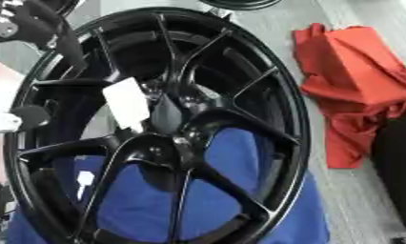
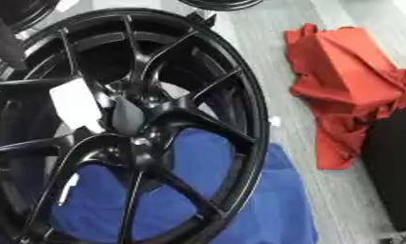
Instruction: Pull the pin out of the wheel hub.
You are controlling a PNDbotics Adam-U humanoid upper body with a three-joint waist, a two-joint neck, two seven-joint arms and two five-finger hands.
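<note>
Black wheel (image 1: 156, 128) stands tilted on a blue cloth (image 2: 265, 209), pin (image 1: 166, 114) seated at its hub. Left hand (image 1: 39, 24) at top-left rim, fingers can't tell. Red cloth (image 2: 348, 81) at right edge of the surface.

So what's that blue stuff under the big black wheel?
A blue cloth lies under the black wheel, showing through the gaps between its spokes and spreading out past the rim at lower right. How far it reaches under the wheel's far side is hidden by the spokes and rim.
</note>
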